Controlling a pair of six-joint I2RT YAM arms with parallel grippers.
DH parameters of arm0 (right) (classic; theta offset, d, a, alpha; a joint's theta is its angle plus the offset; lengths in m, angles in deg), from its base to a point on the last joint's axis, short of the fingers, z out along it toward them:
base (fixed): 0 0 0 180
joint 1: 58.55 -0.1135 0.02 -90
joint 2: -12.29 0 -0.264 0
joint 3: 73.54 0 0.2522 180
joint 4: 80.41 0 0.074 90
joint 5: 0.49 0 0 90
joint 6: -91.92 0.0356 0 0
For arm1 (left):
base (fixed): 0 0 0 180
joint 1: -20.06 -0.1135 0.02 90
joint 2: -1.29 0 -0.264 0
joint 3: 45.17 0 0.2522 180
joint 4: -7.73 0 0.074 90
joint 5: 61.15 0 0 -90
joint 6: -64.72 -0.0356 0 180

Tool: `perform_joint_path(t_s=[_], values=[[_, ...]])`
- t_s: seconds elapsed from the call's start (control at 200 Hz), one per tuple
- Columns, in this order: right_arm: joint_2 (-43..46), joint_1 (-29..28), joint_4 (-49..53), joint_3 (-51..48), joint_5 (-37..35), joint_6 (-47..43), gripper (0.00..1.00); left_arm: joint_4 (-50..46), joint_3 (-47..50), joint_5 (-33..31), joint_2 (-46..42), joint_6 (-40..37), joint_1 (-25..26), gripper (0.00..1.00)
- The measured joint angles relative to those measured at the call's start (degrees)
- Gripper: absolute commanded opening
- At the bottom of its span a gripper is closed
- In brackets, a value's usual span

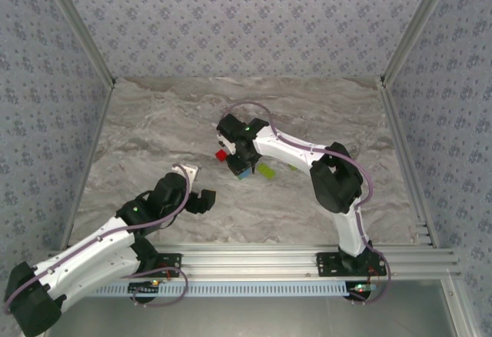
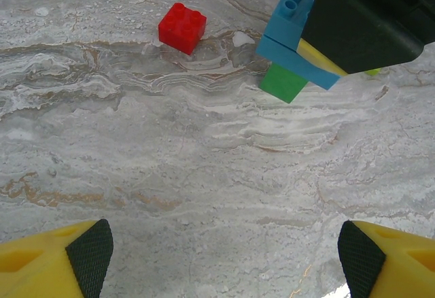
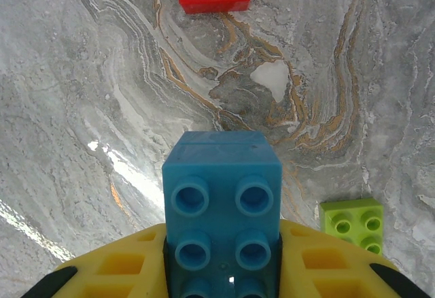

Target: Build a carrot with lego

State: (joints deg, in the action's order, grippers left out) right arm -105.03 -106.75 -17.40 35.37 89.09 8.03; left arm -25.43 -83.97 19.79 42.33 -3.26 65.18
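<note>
Top external view: the right arm reaches out over the grey marbled tabletop (image 1: 154,137), with the right tool (image 1: 241,166) near mid-table. The left arm is folded low at the near left. The left tool (image 1: 204,201) sits apart from all the bricks.

Right tool: pressed together on the partly built carrot (image 2: 293,43), a short stack of studded plastic bricks. In the left wrist view the stack hangs tilted from the black tool body, with light blue pieces above and a green block at the lower end. That green end sits at or just over the tabletop; I cannot tell whether it touches. In the right wrist view the yellow fingers (image 3: 115,267) clamp the blue part from both sides, and its studded top faces the camera.

Left tool: spread wide and holding nothing. In the left wrist view its two yellow fingertips with black pads (image 2: 90,252) stand at the lower corners, with bare tabletop between them.

Loose pieces:
- red square studded plastic brick (image 2: 182,28) — flat on the tabletop, studs up, near the held stack but not touching it.
- lime-green oblong studded plastic brick (image 3: 352,224) — also flat on the tabletop, studs up. In the right wrist view it lies just to the right of the held stack, apart from the red one.
</note>
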Motion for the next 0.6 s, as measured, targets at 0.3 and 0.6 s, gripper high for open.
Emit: perform_joint_path(t_s=[0.3,0.6], values=[[-1.0,0.0,-0.2,-0.1,0.0,0.0,0.31,0.0,0.0,0.0,0.0,-0.2,0.0,0.89],[-1.3,0.0,-0.2,-0.2,0.2,-0.6,0.31,0.0,0.0,0.0,0.0,-0.2,0.0,0.89]])
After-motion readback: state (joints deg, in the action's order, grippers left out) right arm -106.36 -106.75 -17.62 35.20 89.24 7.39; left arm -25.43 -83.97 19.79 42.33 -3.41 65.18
